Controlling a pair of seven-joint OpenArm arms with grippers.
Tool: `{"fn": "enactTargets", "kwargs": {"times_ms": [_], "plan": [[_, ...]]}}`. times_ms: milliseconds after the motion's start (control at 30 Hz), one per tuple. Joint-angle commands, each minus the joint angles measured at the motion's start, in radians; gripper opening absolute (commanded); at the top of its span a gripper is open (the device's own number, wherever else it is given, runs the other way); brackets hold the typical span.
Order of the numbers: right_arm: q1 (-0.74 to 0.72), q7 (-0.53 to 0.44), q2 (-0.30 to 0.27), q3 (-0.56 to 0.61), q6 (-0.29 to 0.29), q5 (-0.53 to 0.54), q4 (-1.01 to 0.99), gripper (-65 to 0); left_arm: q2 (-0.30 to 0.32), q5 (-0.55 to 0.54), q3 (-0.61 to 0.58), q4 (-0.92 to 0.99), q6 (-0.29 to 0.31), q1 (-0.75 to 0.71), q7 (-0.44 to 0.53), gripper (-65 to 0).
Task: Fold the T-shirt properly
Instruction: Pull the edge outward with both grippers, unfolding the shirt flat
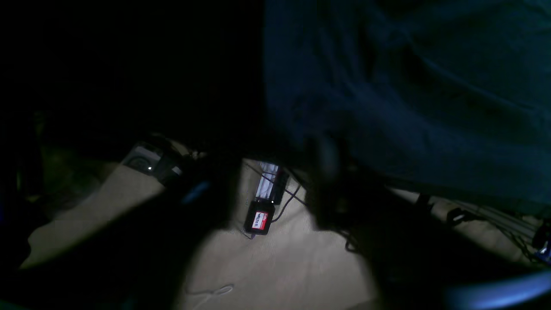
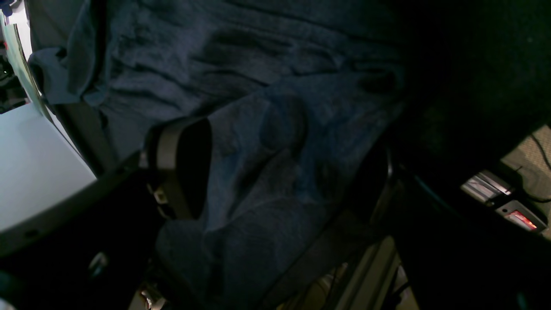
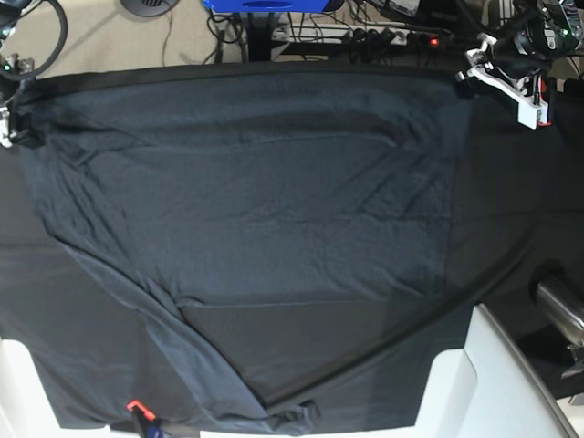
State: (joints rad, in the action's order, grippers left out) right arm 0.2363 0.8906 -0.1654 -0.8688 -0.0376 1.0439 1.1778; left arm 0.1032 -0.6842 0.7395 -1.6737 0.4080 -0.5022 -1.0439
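Where T-shirt (image 3: 246, 210) spreads: black tablecloth (image 3: 511, 210).

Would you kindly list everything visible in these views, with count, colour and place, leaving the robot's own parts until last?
T-shirt: one, dark slate-grey, spread over most of the table, its far edge along the table's far edge.
table cloth: one, black, under the shirt, showing at the base view's right and near edge.
power strip: one, dark with a red light, on the floor beyond the table.
small black box with red label: one, on the beige floor, cabled.
white panels: white, at the base view's near corners.
left gripper: one, white and black, at the shirt's far corner, base view's right.
right gripper: one, dark, at the far corner on the base view's left.
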Motion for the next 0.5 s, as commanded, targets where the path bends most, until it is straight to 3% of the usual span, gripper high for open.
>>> {"fn": "enactTargets", "kwargs": {"times_ms": [0, 100, 200, 333, 467], "plan": [[0.004, -0.008, -0.018, -0.007, 0.005, -0.009, 0.011, -17.7, 0.013, -0.015, 0.009, -0.003, 0.001, -0.006, 0.009, -29.8], [0.013, -0.009, -0.021, -0.008, 0.006, -0.009, 0.011, -17.6, 0.014, -0.015, 0.039, 0.016, 0.001, -0.005, 0.026, -14.0], [0.018, -0.011, -0.023, -0.008, 0.049, -0.009, 0.012, -17.4, 0.016, -0.015, 0.111, 0.033, 0.001, -0.003, 0.037, -5.9], [0.028, -0.029, -0.033, -0.039, 0.066, -0.009, 0.030, -17.4, 0.057, -0.015, 0.151, 0.031, 0.001, -0.002, 0.037, -5.4], [0.033, -0.024, -0.038, -0.074, 0.132, -0.009, 0.083, -17.4, 0.088, -0.018, 0.200, 0.025, 0.001, -0.002, 0.037, -5.4]]}}
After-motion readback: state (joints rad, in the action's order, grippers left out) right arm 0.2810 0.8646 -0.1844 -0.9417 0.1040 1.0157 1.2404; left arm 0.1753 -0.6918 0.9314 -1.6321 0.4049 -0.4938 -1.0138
